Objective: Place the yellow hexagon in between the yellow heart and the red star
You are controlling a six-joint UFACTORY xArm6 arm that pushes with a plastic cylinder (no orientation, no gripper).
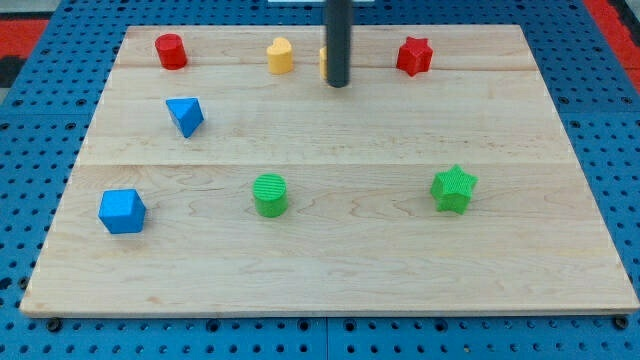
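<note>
Tip (pixel 338 84) of my bare rod tool, holding nothing, hides most of the small yellow plastic hexagon (pixel 323 61) between yellow heart (pixel 280 56) and red star (pixel 414 56) on the wooden table (pixel 330 270); light, rigid, slippery — push its flat side.

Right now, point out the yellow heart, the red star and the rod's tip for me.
yellow heart (pixel 280 56): camera view, middle of its top face.
red star (pixel 414 56): camera view, centre of the star.
my tip (pixel 338 84): camera view, very end of the dark rod, between the two.
</note>
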